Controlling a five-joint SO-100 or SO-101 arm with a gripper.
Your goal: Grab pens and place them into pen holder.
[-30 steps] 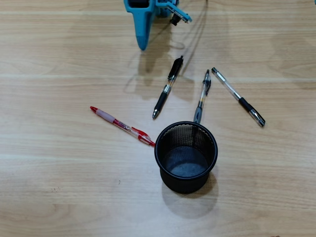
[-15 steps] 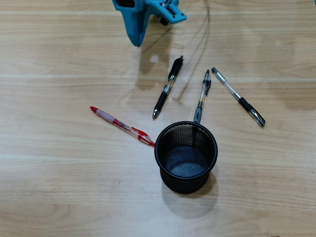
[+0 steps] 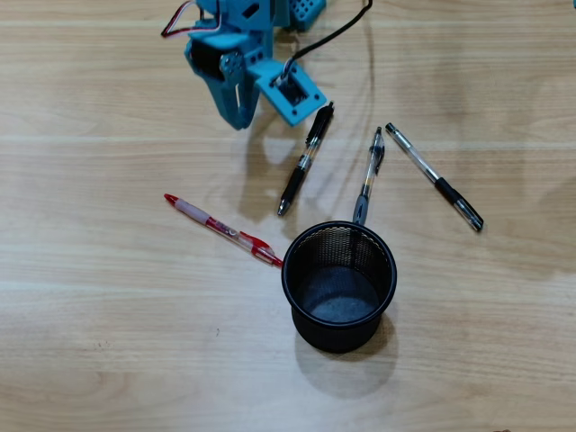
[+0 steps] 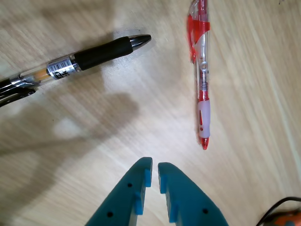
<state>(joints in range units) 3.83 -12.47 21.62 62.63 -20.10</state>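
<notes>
My blue gripper hangs over the wooden table at the top of the overhead view, jaws nearly together and holding nothing. In the wrist view the gripper points at bare wood between a black pen and a red pen, touching neither. From overhead, the red pen lies left of the black mesh pen holder. The black pen lies just below the arm. A second dark pen lies with its tip at the holder's rim. A third pen lies to the right. The holder looks empty.
A black cable runs from the arm toward the top right. In the wrist view, a cable and an orange part show at the bottom right corner. Bare wood surrounds the pens and the holder.
</notes>
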